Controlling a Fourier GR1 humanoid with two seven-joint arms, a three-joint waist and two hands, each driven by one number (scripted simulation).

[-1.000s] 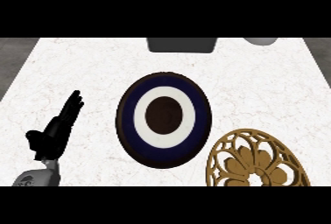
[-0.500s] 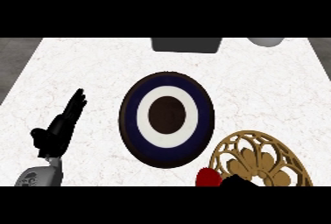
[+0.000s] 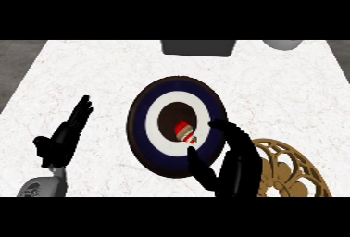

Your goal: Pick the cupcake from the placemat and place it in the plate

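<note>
Cupcake (image 3: 184, 132), red-topped, lies tilted over the dark centre of the ringed plate (image 3: 143, 115), just up and left of the right hand (image 3: 229, 169). That hand's fingers curve toward it; whether they touch is unclear. Gold placemat (image 3: 294, 169) lies right. Left hand (image 3: 65, 136) rests open, fingers straight, on the desk (image 3: 89, 74), well apart.

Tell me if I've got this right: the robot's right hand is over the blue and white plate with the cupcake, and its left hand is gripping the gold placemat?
Not quite. The head view shows the left hand open on the left of the counter, touching nothing, far from the gold placemat. The rest holds: the right hand is over the plate with the cupcake.
</note>
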